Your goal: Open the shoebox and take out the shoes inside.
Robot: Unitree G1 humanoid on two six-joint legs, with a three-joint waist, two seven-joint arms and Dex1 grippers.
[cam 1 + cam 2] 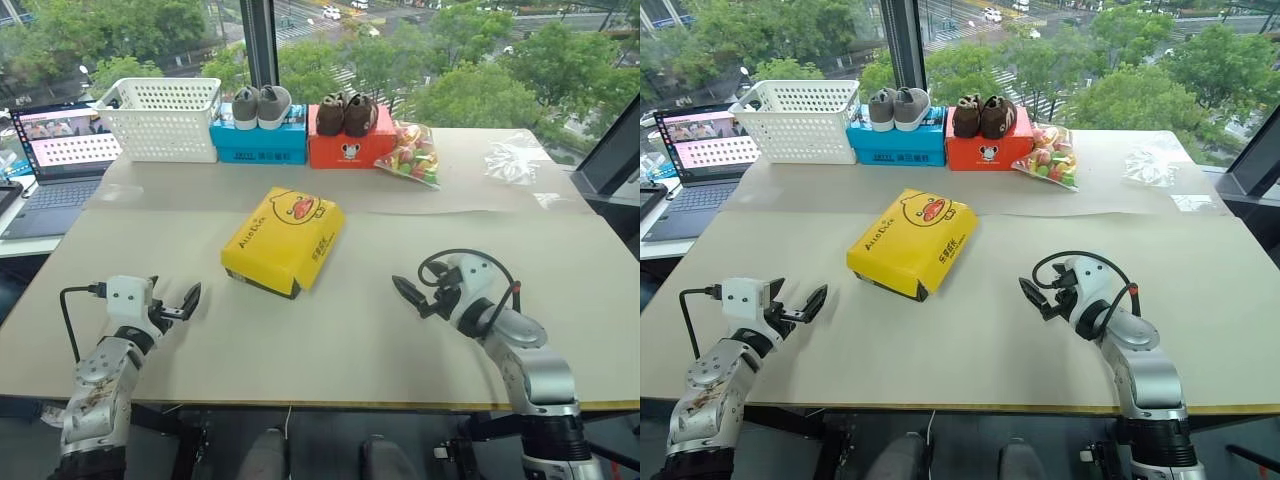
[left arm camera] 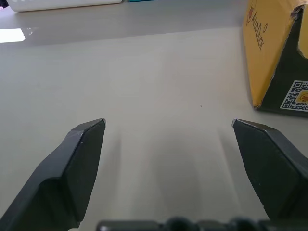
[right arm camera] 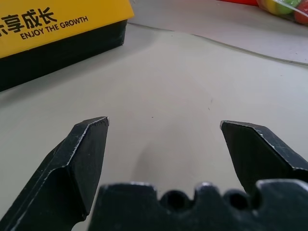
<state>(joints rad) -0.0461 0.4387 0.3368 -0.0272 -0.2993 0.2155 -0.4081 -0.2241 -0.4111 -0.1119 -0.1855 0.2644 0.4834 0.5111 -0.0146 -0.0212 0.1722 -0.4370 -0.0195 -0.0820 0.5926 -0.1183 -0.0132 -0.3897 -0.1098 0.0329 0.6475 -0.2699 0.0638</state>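
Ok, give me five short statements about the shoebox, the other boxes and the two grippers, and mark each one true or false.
1. The shoebox has its yellow lid shut. True.
2. The left gripper grips the shoebox. False: its fingers are open, clear of the box.
3. Grey shoes sit on the blue box. True.
4. The right gripper holds a green shoe. False: it is open and holds nothing.
5. The white basket stands on the orange-red box. False: it stands on the table, beside the blue box.
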